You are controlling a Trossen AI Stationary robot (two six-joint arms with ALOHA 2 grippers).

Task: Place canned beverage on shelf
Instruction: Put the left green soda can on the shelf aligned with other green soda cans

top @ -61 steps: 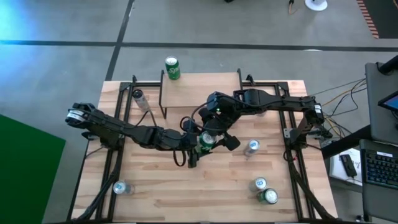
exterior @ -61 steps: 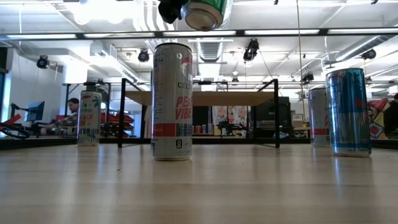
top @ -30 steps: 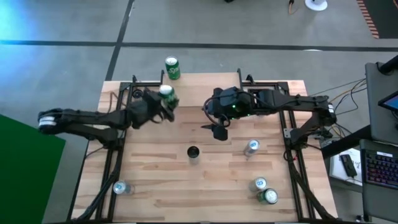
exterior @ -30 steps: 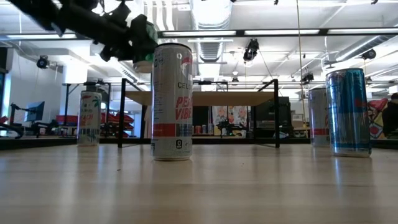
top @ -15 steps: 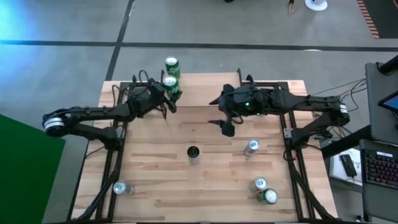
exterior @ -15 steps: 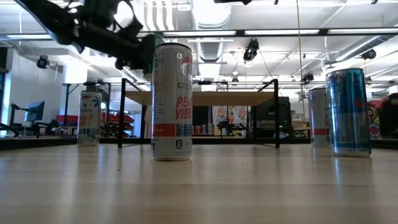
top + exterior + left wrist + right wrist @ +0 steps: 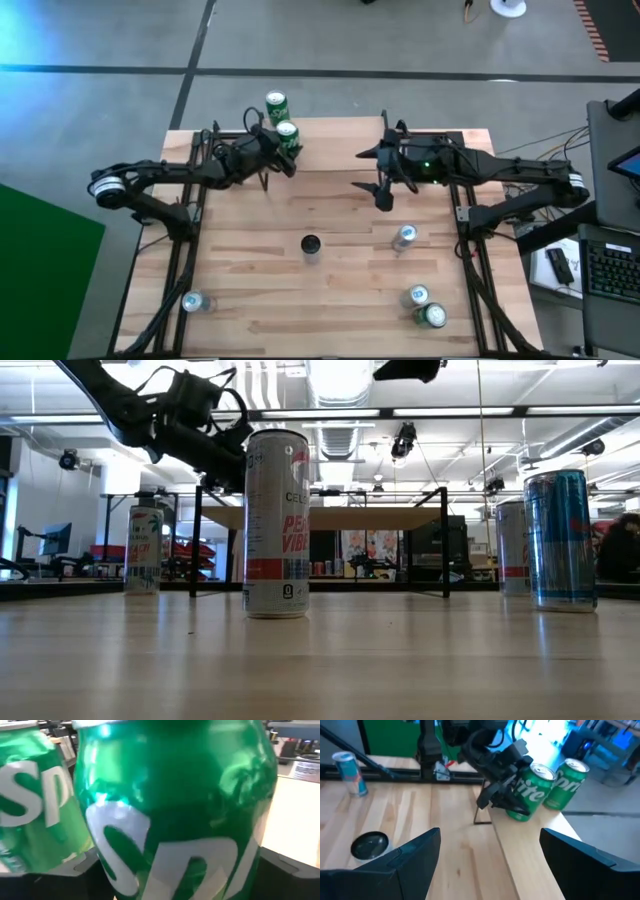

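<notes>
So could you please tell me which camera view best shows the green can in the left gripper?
The right wrist view: it shows the held green can whole, in the left gripper beside the second green can. The high view shows mostly its top, the left wrist view only a close-up of its side, and the low view hides it.

Second green can beside held can

Held green can: "Sprite" in white letters (only "SP" shows in the left wrist view)
Second green can: "Spr", the rest turned away
Tall white can: "CEL", "PEA", "VIBE" in red
</notes>
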